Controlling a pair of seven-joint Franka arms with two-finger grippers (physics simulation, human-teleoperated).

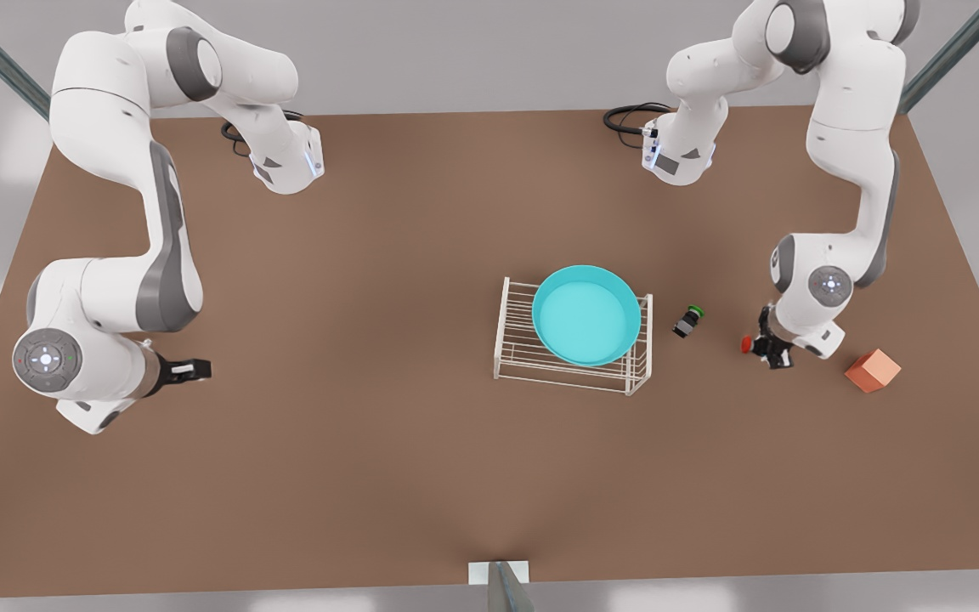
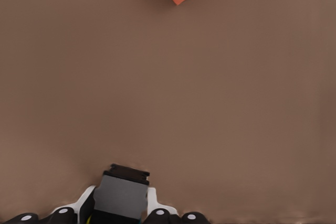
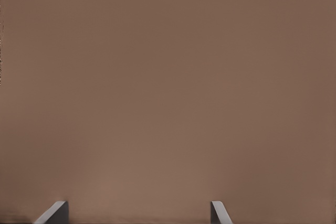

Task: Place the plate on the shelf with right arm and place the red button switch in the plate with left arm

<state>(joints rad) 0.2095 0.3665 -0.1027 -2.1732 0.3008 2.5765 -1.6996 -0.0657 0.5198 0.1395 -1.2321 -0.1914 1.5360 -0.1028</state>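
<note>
Turquoise round plate point(image 1: 585, 314) sat on white wire shelf point(image 1: 513, 344), ready to receive. My left gripper point(image 1: 768, 346) was, I think, clamped on red-capped black button switch point(image 1: 748, 343) for lifting. Right gripper point(image 1: 200, 369) waited, fingers spread, empty.

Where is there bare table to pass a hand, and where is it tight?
Free: the wide stretch between the right gripper and the shelf, and the table's near edge. Crowded: beyond the shelf, where the green switch, the left gripper on the red button switch, and the orange cube sit close.

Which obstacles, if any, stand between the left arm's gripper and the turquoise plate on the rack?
Probably none: the left gripper, shut on the red button switch, has only the low green switch before the plate on the shelf.
</note>
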